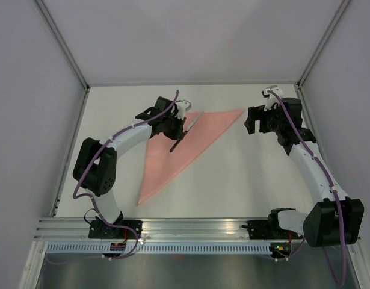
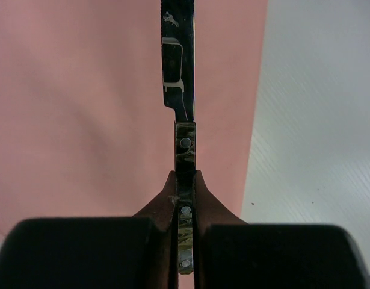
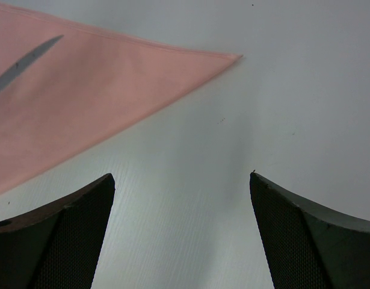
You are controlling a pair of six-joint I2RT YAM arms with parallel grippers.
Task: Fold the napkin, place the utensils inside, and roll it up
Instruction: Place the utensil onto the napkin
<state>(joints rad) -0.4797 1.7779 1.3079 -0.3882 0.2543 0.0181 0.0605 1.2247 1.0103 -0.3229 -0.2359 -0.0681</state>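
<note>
Left wrist view: left gripper [image 2: 185, 180] clenched on the riveted handle of a knife [image 2: 180, 96], blade flat side to the camera and pointing away from the fingers. Beneath the blade, the napkin [image 2: 82, 120], salmon-pink, lightly creased; its straight edge just to the right of the knife, bare table [image 2: 317, 120] beyond. Contact between blade and cloth not readable from here. Top external view: napkin already folded to a long triangle, one corner toward the near left, one toward the far right, knife held across its far part near the long upper edge. Right gripper [image 3: 181, 176] spread wide and holding nothing, hovering over bare table just off the napkin's far-right corner. Step in hand, by judgement: fold done, utensil placement under way, rolling not yet begun. Next move likely calling for: lowering the knife flat onto the cloth, well inside both edges, then letting go without dragging the fabric. No other utensil visible in any view. Room: wide bare table right of and in front of the triangle; enclosure walls [image 1: 28, 120] well apart from both arms.
</note>
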